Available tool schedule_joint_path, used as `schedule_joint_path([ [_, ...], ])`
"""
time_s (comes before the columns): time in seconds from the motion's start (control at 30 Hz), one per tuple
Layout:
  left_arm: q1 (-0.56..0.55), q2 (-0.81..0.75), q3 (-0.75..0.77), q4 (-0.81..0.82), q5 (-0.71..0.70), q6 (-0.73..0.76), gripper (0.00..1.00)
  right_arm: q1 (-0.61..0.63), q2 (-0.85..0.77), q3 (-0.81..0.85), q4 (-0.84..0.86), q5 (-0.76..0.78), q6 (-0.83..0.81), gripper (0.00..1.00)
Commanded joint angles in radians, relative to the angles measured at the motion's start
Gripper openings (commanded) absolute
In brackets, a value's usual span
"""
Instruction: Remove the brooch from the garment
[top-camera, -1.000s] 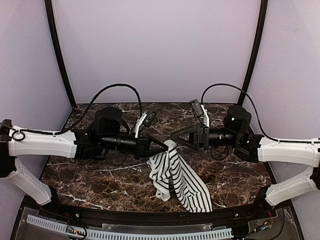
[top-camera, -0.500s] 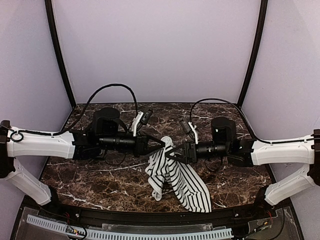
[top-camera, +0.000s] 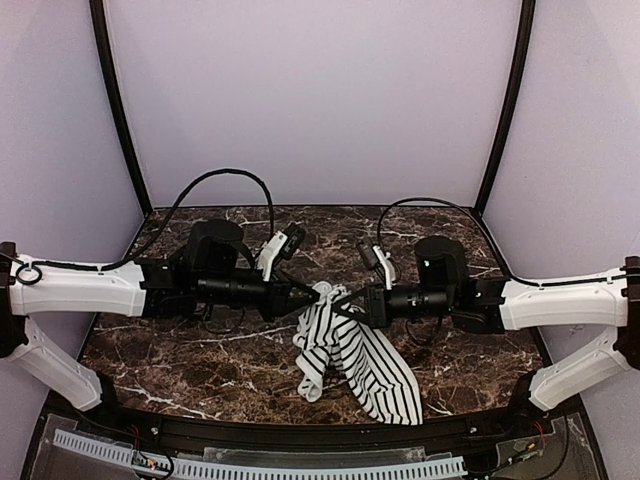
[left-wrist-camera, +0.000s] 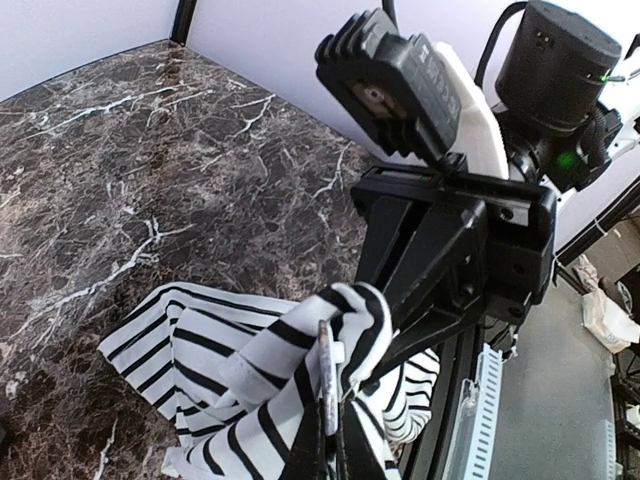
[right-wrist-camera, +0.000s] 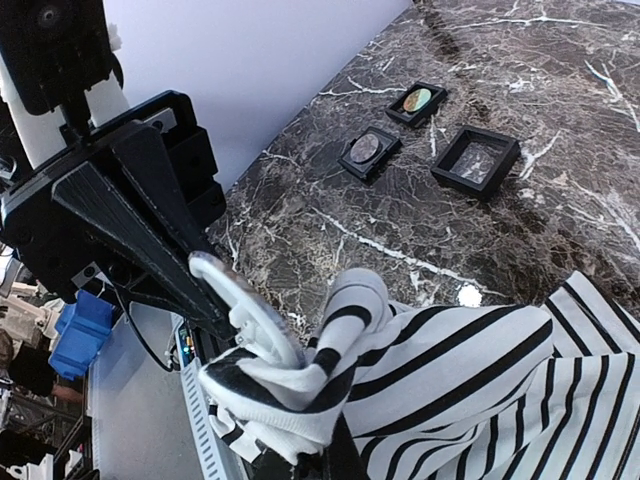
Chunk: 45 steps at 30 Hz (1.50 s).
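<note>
Looking down from the top camera, I have both arms stretched in from the sides so their tips almost meet at the centre of the frame, above the dark marble table (top-camera: 170, 350). The left gripper (top-camera: 306, 297) is fully closed, with the brooch (top-camera: 358, 358) pinched in it. The right gripper (top-camera: 344, 303) comes in from the opposite side and is closed as well, its fingers meeting on a raised fold of fabric. The striped top hangs from that pinch just below frame centre. It then drapes down and to the lower right, where its lower part lies spread on the marble near the front edge. On the right wrist camera, the gathered fold fills the lower middle of the picture, and a pale, glossy oval piece, which I take for the brooch (right-wrist-camera: 243, 312), stands on edge on the fabric at centre left. It sits between the black fingers of the left arm. I cannot tell how it is fastened to the cloth. In the upper right of that same picture, three small black boxes (right-wrist-camera: 417, 102) sit close together on the table, well apart from the garment.
</note>
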Motion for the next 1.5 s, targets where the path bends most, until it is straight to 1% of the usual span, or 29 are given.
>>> schedule_joint_path([
  [0.0, 0.007, -0.021, 0.03, -0.125, -0.05, 0.083, 0.01, 0.002, -0.039, 0.024, -0.012, 0.078, 0.006, 0.0],
  [0.2, 0.04, -0.021, 0.014, -0.168, -0.107, 0.06, 0.01, -0.006, -0.113, 0.025, -0.101, 0.211, 0.009, 0.0],
  [0.37, 0.081, -0.067, -0.025, -0.148, -0.145, 0.002, 0.01, -0.043, -0.198, 0.039, -0.241, 0.378, 0.008, 0.0],
  [0.47, 0.089, -0.09, -0.035, -0.123, -0.118, -0.027, 0.01, -0.089, -0.215, 0.089, -0.376, 0.497, -0.002, 0.0],
  [0.57, 0.092, -0.114, -0.051, -0.047, -0.071, -0.052, 0.01, -0.139, -0.194, 0.139, -0.45, 0.54, -0.016, 0.0],
  [0.6, 0.092, -0.118, -0.055, -0.032, -0.043, -0.072, 0.01, -0.149, -0.179, 0.15, -0.469, 0.55, -0.018, 0.02],
  [0.63, 0.092, -0.118, -0.056, -0.006, -0.027, -0.082, 0.01, -0.154, -0.163, 0.163, -0.486, 0.558, -0.02, 0.15],
  [0.7, 0.093, -0.116, -0.056, 0.044, 0.024, -0.12, 0.01, -0.158, -0.135, 0.175, -0.504, 0.556, -0.034, 0.54],
  [0.73, 0.093, -0.114, -0.06, 0.064, 0.062, -0.147, 0.01, -0.158, -0.13, 0.17, -0.492, 0.53, -0.045, 0.67],
  [0.77, 0.093, -0.113, -0.062, 0.107, 0.079, -0.161, 0.01, -0.158, -0.132, 0.158, -0.468, 0.491, -0.058, 0.76],
  [0.83, 0.093, -0.11, -0.071, 0.163, 0.125, -0.202, 0.01, -0.158, -0.16, 0.114, -0.363, 0.391, -0.079, 0.86],
  [0.87, 0.092, -0.109, -0.075, 0.174, 0.148, -0.208, 0.01, -0.156, -0.179, 0.087, -0.333, 0.337, -0.084, 0.94],
  [0.9, 0.093, -0.107, -0.075, 0.195, 0.159, -0.215, 0.01, -0.156, -0.212, 0.059, -0.27, 0.28, -0.091, 0.97],
  [1.03, 0.093, -0.091, -0.082, 0.274, 0.272, -0.252, 0.01, -0.147, -0.31, -0.056, -0.066, 0.071, -0.085, 0.99],
  [1.13, 0.092, -0.062, -0.092, 0.361, 0.341, -0.296, 0.01, -0.127, -0.348, -0.111, 0.056, -0.036, -0.055, 0.97],
  [1.2, 0.092, -0.042, -0.092, 0.436, 0.391, -0.329, 0.01, -0.107, -0.341, -0.118, 0.101, -0.071, -0.04, 0.93],
  [1.27, 0.092, -0.02, -0.09, 0.477, 0.43, -0.355, 0.01, -0.082, -0.32, -0.107, 0.124, -0.087, -0.038, 0.9],
  [1.37, 0.091, 0.006, -0.084, 0.513, 0.476, -0.384, 0.01, -0.035, -0.271, -0.074, 0.145, -0.1, -0.045, 0.83],
  [1.47, 0.091, 0.013, -0.083, 0.524, 0.488, -0.389, 0.01, 0.007, -0.223, -0.047, 0.182, -0.11, -0.047, 0.75],
])
